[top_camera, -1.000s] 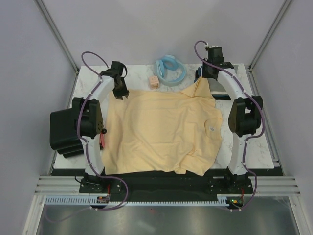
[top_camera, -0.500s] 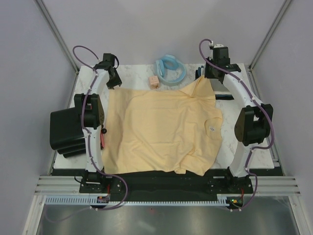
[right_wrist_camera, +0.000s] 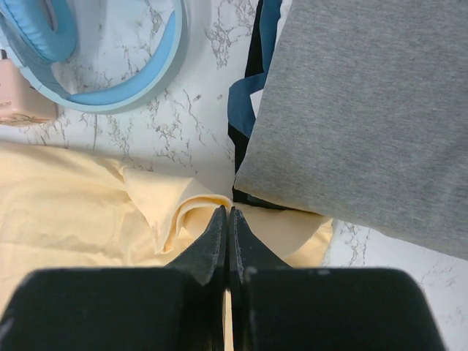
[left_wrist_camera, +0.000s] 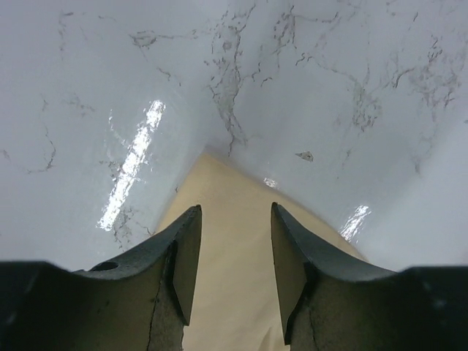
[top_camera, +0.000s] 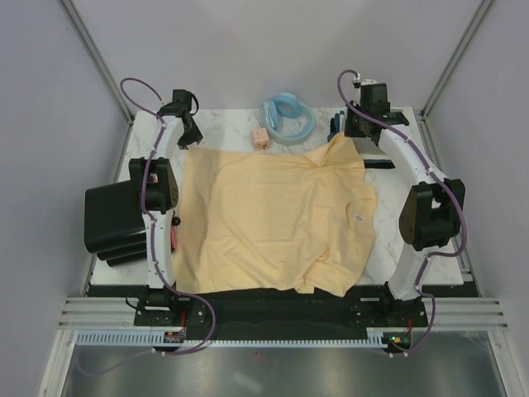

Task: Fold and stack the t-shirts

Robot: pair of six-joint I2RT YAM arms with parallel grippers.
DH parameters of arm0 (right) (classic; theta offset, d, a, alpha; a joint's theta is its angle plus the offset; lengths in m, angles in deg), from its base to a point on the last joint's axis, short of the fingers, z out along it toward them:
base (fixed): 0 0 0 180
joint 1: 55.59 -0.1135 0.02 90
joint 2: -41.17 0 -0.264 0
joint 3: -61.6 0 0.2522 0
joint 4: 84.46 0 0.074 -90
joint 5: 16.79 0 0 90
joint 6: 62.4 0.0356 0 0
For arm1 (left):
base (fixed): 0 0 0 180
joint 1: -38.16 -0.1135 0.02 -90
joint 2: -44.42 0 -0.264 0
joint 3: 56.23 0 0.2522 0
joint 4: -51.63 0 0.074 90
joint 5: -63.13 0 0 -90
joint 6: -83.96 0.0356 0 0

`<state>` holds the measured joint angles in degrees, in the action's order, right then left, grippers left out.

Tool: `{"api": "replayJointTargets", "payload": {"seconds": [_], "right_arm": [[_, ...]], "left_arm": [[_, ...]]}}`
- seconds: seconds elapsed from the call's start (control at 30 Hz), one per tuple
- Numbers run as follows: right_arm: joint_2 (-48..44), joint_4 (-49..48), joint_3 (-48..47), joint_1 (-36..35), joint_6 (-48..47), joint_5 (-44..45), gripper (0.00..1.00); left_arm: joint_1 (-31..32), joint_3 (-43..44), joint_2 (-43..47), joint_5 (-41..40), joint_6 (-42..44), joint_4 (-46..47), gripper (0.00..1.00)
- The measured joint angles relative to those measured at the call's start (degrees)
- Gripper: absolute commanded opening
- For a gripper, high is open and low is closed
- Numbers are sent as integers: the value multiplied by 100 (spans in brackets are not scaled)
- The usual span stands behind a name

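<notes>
SITE: robot test cell, lab type | LANDMARK: marble-patterned table [top_camera: 358, 255] | AROUND IT: plain pale walls [top_camera: 273, 41] on three sides, aluminium frame posts [top_camera: 93, 54] meeting its far corners | NEAR EDGE: my left arm [top_camera: 157, 223] and right arm [top_camera: 417, 215] bolted to a black base rail [top_camera: 281, 306], slotted cable duct [top_camera: 273, 337] just in front, purple cables [top_camera: 123, 89] looped along both arms

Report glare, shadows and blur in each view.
Left wrist view: bright glare streaks on the table; the left end effector looms dark. Right wrist view: evenly lit, grey t-shirt and yellow t-shirt sharp, right end effector near-black, little detail. Top view: soft, even light, faint shadows.
</notes>
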<state>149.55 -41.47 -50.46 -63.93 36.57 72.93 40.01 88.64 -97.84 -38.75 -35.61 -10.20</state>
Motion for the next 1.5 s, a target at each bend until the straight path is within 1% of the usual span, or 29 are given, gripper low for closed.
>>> {"api": "replayJointTargets", "payload": {"seconds": [0.23, 0.47, 0.67, 0.87, 0.93, 0.97, 1.0, 1.1, 1.13, 1.17, 1.23, 1.5], "right_arm": [[-385, -13, 138, 0, -7, 2, 0], [-442, -13, 142, 39, -4, 0, 0], [-540, -9, 203, 74, 0, -44, 0], [-713, -9, 229, 116, 20, -146, 0], [-741, -11, 229, 127, 22, -157, 0], [-752, -11, 229, 136, 24, -170, 0], [-761, -11, 229, 146, 26, -179, 0], [-765, -11, 229, 170, 33, -232, 0], [-765, -11, 229, 177, 44, -249, 0], [-765, -11, 229, 181, 48, -260, 0], [-765, -11, 229, 188, 66, -286, 0], [-765, -17, 240, 223, 90, -337, 0]], "left_arm": [[-111, 385, -140, -48, 2, -20, 51], [-168, 407, -216, -42, 0, -136, 50], [-166, 413, -496, 33, -15, -289, 50], [-162, 612, -603, 66, -55, -321, 49], [-162, 651, -621, 83, -57, -348, 44], [-162, 660, -621, 98, -59, -363, 33], [-162, 662, -621, 127, -61, -378, 29], [-166, 662, -621, 160, -96, -431, 20], [-168, 664, -621, 173, -98, -452, 10], [-168, 664, -621, 192, -98, -470, 4], [-168, 664, -621, 245, -114, -496, 2], [-188, 673, -619, 603, -109, -498, 2]]}}
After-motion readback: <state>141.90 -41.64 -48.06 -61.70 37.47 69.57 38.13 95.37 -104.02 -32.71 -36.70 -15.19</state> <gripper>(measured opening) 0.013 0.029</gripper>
